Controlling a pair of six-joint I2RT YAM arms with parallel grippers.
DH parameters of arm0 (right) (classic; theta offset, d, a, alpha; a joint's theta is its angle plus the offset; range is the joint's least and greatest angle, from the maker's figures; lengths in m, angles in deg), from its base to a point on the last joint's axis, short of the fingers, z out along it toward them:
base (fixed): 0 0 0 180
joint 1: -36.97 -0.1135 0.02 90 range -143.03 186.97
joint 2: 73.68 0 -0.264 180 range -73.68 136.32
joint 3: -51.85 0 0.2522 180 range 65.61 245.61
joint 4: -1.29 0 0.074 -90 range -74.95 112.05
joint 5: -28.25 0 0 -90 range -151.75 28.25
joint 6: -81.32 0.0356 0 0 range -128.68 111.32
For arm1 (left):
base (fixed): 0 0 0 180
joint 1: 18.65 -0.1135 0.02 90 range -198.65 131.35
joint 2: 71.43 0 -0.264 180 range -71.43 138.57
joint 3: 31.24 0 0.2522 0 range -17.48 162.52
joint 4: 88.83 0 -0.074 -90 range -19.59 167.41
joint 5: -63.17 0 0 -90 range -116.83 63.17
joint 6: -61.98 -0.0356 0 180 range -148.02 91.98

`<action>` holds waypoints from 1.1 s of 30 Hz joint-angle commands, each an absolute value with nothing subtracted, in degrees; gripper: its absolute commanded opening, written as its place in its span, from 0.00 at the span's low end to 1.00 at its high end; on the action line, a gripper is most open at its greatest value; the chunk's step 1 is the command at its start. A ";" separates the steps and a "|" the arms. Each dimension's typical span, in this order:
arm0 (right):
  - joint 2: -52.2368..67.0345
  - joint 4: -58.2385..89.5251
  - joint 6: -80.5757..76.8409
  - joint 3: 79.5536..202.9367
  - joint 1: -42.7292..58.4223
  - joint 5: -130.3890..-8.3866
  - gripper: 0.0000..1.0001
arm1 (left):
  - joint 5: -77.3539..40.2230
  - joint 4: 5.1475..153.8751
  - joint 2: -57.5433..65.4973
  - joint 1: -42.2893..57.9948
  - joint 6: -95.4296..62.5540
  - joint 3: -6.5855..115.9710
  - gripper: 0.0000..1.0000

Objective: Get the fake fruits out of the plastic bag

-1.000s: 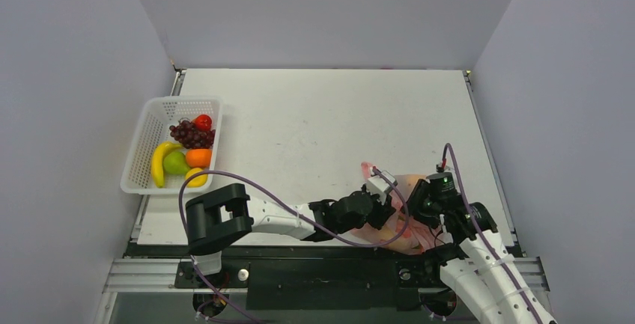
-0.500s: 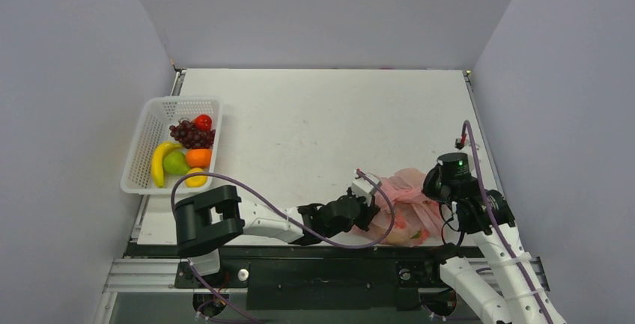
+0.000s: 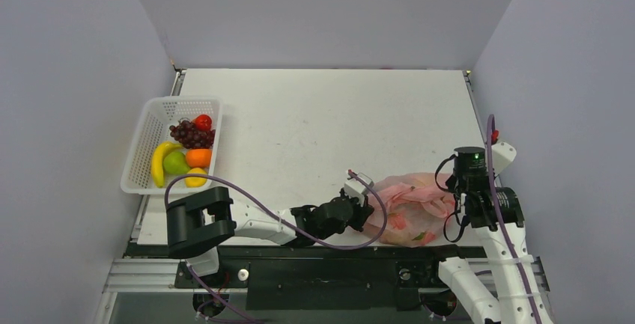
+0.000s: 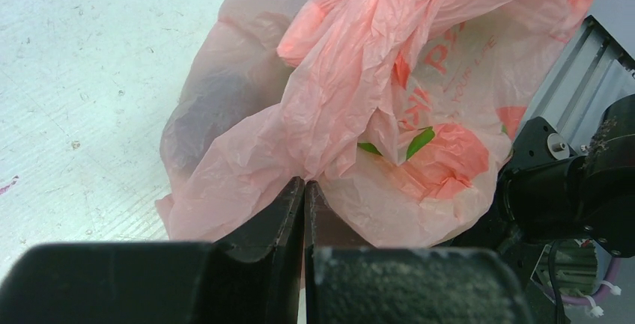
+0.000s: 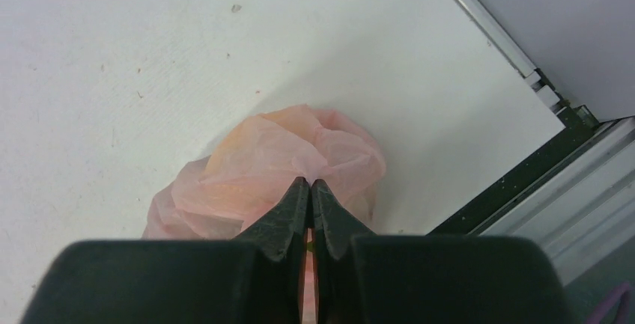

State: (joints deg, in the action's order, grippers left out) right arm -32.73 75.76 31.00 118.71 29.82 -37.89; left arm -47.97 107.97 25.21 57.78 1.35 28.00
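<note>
The left gripper (image 4: 304,186), fingers fully together, pinches a fold of the thin translucent pink plastic bag (image 4: 359,99), while the right gripper (image 5: 310,183), likewise closed, hovers over it, hold unclear.

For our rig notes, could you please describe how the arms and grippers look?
Both the left arm and right arm have white link shells with black joint housings, and a purple cable loops along each. A green light glows on the right arm's black wrist module. The left gripper and right gripper are matte black, tapering to narrow tips.
</note>
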 commanded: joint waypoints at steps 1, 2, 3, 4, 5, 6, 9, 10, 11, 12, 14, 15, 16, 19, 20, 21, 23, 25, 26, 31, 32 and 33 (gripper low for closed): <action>-32.19 76.08 29.21 122.78 30.75 -28.42 0.00 | -47.58 110.26 23.00 57.64 0.47 28.18 0.00; -32.24 76.28 29.07 123.43 30.87 -27.64 0.00 | -47.49 110.31 22.75 57.64 0.37 28.11 0.00; -32.43 76.76 29.05 123.83 31.19 -26.35 0.00 | -47.35 110.53 22.68 57.64 0.20 27.89 0.00; -32.53 77.23 29.12 124.77 31.35 -25.85 0.00 | -47.28 110.62 22.41 57.64 0.20 27.75 0.00; -32.59 77.39 29.11 125.16 31.77 -25.15 0.00 | -47.26 110.91 22.29 57.60 0.11 27.43 0.00; -32.27 77.48 28.80 126.09 32.07 -24.78 0.00 | -47.24 111.14 22.03 57.63 0.02 27.26 0.00; -30.31 76.71 26.75 127.36 32.14 -26.95 0.04 | -47.25 111.24 21.45 57.62 -0.66 26.85 0.00; -28.56 76.61 25.47 127.96 32.14 -30.24 0.09 | -47.15 111.25 21.16 57.61 -1.01 26.92 0.00; -27.70 76.76 24.92 128.29 32.14 -32.19 0.12 | -46.98 111.25 21.05 57.63 -1.28 27.20 0.00; -26.68 77.08 24.02 128.79 32.14 -36.91 0.17 | -46.83 111.25 20.99 57.64 -1.71 27.45 0.00; -27.21 77.06 23.21 128.68 32.11 -43.22 0.29 | -46.64 111.51 21.17 57.63 -2.03 28.11 0.00; -27.82 76.99 23.09 128.48 32.04 -44.92 0.34 | -46.44 111.73 21.28 57.59 -2.06 28.31 0.00; -29.52 76.81 23.16 127.71 31.87 -47.68 0.41 | -46.26 112.38 21.60 57.59 -2.08 28.44 0.00; -31.29 79.22 24.55 126.46 30.83 -51.63 0.47 | -45.40 113.56 22.22 57.64 -2.02 28.84 0.00; -31.68 81.61 24.85 126.18 29.79 -52.52 0.48 | -45.16 113.76 22.38 57.64 -2.03 29.06 0.00; -31.90 82.74 25.41 125.53 29.25 -52.74 0.48 | -45.05 113.82 22.45 57.64 -2.02 29.17 0.00; -32.49 85.88 25.53 125.17 27.47 -51.97 0.53 | -45.07 113.74 22.51 57.59 -2.14 29.33 0.00; -32.92 88.95 25.66 125.20 25.24 -49.60 0.60 | -45.25 113.80 22.54 57.56 -2.37 29.41 0.00; -33.19 90.83 25.81 125.33 23.76 -47.97 0.62 | -45.47 113.64 22.57 57.51 -2.60 29.60 0.00; -35.15 94.07 27.98 123.89 22.23 -46.75 0.71 | -46.28 111.55 22.45 57.40 -3.29 30.82 0.00; -35.30 93.36 28.65 122.87 22.17 -47.13 0.72 | -46.13 111.57 22.44 57.39 -3.27 30.96 0.00; -35.48 91.10 29.10 120.77 22.20 -48.29 0.73 | -45.97 111.72 22.44 57.45 -3.25 31.00 0.00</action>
State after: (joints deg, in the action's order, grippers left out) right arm -34.07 90.92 26.58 124.85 22.60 -48.71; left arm -45.98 110.36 23.51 57.73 -2.24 28.06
